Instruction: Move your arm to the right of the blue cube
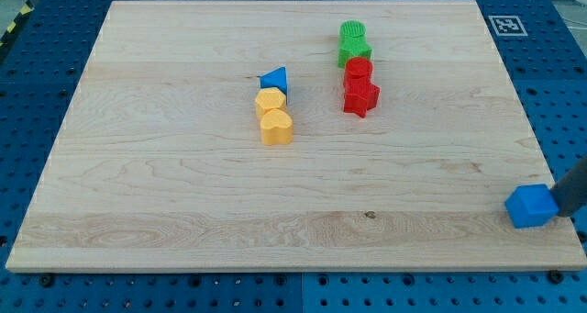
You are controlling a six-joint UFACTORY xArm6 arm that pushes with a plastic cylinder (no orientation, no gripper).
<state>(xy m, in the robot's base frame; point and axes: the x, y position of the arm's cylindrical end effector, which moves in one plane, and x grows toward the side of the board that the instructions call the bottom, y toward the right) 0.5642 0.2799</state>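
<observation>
Blue cube (pixel 531 206) sits down at the bench's (pixel 183 212) four o'clock corner; my tip (pixel 561 210) is pressed against its three o'clock face, likely parked there because that's the side asked for; there's no hand on this rod, nothing grasped.

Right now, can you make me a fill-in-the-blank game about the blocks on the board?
1. My tip touches the blue cube on its ____ side.
2. The blue triangle block sits just above two ____ blocks.
3. The green blocks lie above the ____ blocks.

Missing words: right; yellow; red
</observation>
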